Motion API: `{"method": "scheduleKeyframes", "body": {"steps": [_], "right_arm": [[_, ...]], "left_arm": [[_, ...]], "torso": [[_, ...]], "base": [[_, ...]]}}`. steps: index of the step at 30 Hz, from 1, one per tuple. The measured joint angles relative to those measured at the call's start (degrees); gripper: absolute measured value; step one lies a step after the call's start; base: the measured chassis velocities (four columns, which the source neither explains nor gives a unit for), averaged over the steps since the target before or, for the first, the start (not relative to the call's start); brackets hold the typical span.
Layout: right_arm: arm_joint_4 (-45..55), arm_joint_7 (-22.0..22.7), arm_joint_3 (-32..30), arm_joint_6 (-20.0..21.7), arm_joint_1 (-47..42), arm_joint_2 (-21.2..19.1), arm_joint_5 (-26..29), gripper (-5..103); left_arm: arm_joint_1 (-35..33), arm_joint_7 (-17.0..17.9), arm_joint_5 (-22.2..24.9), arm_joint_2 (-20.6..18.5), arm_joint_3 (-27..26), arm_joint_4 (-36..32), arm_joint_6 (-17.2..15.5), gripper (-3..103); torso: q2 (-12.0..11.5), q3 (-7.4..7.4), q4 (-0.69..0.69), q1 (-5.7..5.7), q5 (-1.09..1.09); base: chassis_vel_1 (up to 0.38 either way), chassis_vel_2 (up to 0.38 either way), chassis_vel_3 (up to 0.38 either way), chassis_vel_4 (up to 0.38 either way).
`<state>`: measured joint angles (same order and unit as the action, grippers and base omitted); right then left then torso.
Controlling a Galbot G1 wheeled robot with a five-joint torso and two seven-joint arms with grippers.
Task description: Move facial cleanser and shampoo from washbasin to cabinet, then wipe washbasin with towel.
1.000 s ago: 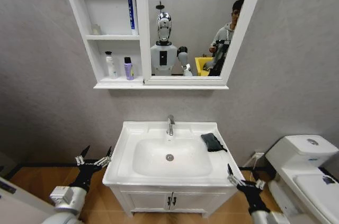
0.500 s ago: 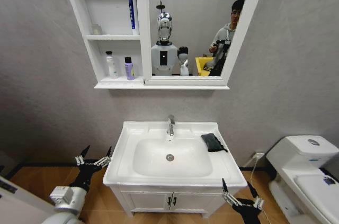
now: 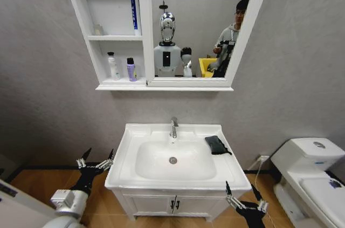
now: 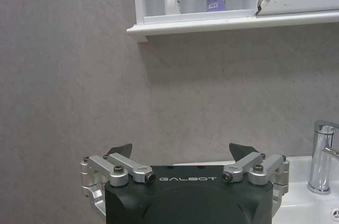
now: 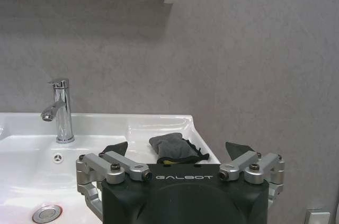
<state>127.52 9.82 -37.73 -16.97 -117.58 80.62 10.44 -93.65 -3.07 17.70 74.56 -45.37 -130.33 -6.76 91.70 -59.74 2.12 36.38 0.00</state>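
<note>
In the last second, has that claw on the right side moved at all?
Yes. The right gripper, fingers open, has shifted towards the washbasin's front corner. Against the basin's front edge it sat farther out towards the toilet before.

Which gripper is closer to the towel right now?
Right. The right gripper hangs open just off the washbasin's front right corner, the towel's side. The left gripper hangs open beyond the opposite left edge.

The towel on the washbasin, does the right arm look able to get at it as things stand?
Probably yes. The towel lies alone on the washbasin ledge's right rear corner, and the right gripper, jaws open, hangs low off that side, with nothing between.
</note>
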Motion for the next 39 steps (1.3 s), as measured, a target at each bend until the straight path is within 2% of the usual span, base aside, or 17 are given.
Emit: {"method": "scheduleKeyframes", "body": {"steps": [11, 21, 22, 24, 25, 26, 28, 29, 32, 33, 35, 36, 37, 38, 39], "right_arm": [[-0.1, 0.0, 0.0, 0.1, 0.1, 0.0, 0.1, 100], [-0.1, 0.0, 0.0, 0.1, 0.1, 0.0, 0.1, 100], [-0.1, 0.0, 0.0, 0.1, 0.1, 0.0, 0.1, 100], [-0.1, 0.0, 0.0, 0.1, 0.1, -0.1, 0.1, 100], [-0.1, 0.0, 0.0, 0.1, 0.1, -0.1, 0.1, 100], [-0.2, 0.0, 0.0, 0.1, 0.1, -0.1, 0.1, 100], [-0.2, 0.0, 0.0, 0.1, 0.1, 0.0, 0.1, 100], [-0.2, 0.0, 0.0, 0.1, 0.1, -0.1, 0.1, 100], [-0.2, 0.0, 0.0, 0.1, 0.1, -0.1, 0.1, 100], [-0.2, 0.0, 0.0, 0.1, 0.1, -0.1, 0.1, 100], [-0.2, 0.0, 0.0, 0.1, 0.1, -0.1, 0.1, 100], [-0.2, 0.0, 0.0, 0.1, 0.1, -0.1, 0.1, 100], [-0.2, 0.0, 0.0, 0.1, 0.1, -0.1, 0.1, 100], [-0.2, 0.0, 0.0, 0.1, 0.1, -0.1, 0.1, 100], [-0.2, 0.0, 0.0, 0.1, 0.1, -0.1, 0.1, 100]], "left_arm": [[0.0, 0.0, 0.0, 0.0, 0.0, 0.0, 0.0, 100], [0.0, 0.0, 0.0, 0.0, 0.0, 0.0, 0.0, 100], [0.0, 0.0, 0.0, 0.0, 0.0, 0.0, 0.0, 100], [0.0, 0.0, 0.0, 0.0, 0.0, 0.0, 0.0, 100], [0.0, 0.0, 0.0, 0.0, 0.0, 0.0, 0.0, 100], [0.0, 0.0, 0.0, 0.0, 0.0, 0.0, 0.0, 100], [0.0, 0.0, 0.0, 0.0, 0.0, 0.0, 0.0, 100], [0.0, 0.0, 0.0, 0.0, 0.0, 0.0, 0.0, 100], [0.0, 0.0, 0.0, 0.0, 0.0, 0.0, 0.0, 100], [0.0, 0.0, 0.0, 0.0, 0.0, 0.0, 0.0, 100], [0.0, 0.0, 0.0, 0.0, 0.0, 0.0, 0.0, 100], [0.0, 0.0, 0.0, 0.0, 0.0, 0.0, 0.0, 100], [0.0, 0.0, 0.0, 0.0, 0.0, 0.0, 0.0, 100], [0.0, 0.0, 0.0, 0.0, 0.0, 0.0, 0.0, 100], [0.0, 0.0, 0.0, 0.0, 0.0, 0.0, 0.0, 100]], "torso": [[0.0, 0.00, 0.00, -0.02, 0.02], [0.0, 0.00, -0.01, -0.02, 0.02], [0.0, 0.01, -0.02, -0.02, -0.04], [0.0, 0.01, 0.00, -0.02, -0.02], [0.0, 0.00, 0.02, -0.01, 0.07], [0.0, 0.01, -0.02, -0.03, -0.02], [0.0, 0.01, -0.01, -0.04, -0.07], [0.0, 0.01, 0.02, -0.03, 0.03], [0.0, 0.00, -0.01, -0.03, 0.07], [0.0, 0.02, -0.01, -0.04, -0.08], [0.0, 0.01, -0.01, -0.04, -0.02], [0.0, 0.00, 0.05, -0.02, 0.11], [0.0, 0.01, -0.02, -0.03, 0.00], [0.0, 0.01, -0.02, -0.04, -0.11], [0.0, 0.01, -0.02, -0.04, -0.11]], "base": [[0.148, -0.150, -0.134, 0.127], [0.269, -0.273, -0.259, 0.268], [0.304, -0.339, -0.326, 0.326], [0.381, -0.351, -0.326, 0.331], [0.381, -0.349, -0.352, 0.331], [0.361, -0.377, -0.355, 0.358], [0.353, -0.377, -0.371, 0.363], [0.413, -0.362, -0.387, 0.367], [0.371, -0.378, -0.392, 0.355], [0.351, -0.367, -0.358, 0.382], [0.362, -0.367, -0.372, 0.372], [0.383, -0.342, -0.372, 0.325], [0.315, -0.359, -0.326, 0.325], [0.315, -0.359, -0.328, 0.336], [0.315, -0.359, -0.328, 0.336]]}}
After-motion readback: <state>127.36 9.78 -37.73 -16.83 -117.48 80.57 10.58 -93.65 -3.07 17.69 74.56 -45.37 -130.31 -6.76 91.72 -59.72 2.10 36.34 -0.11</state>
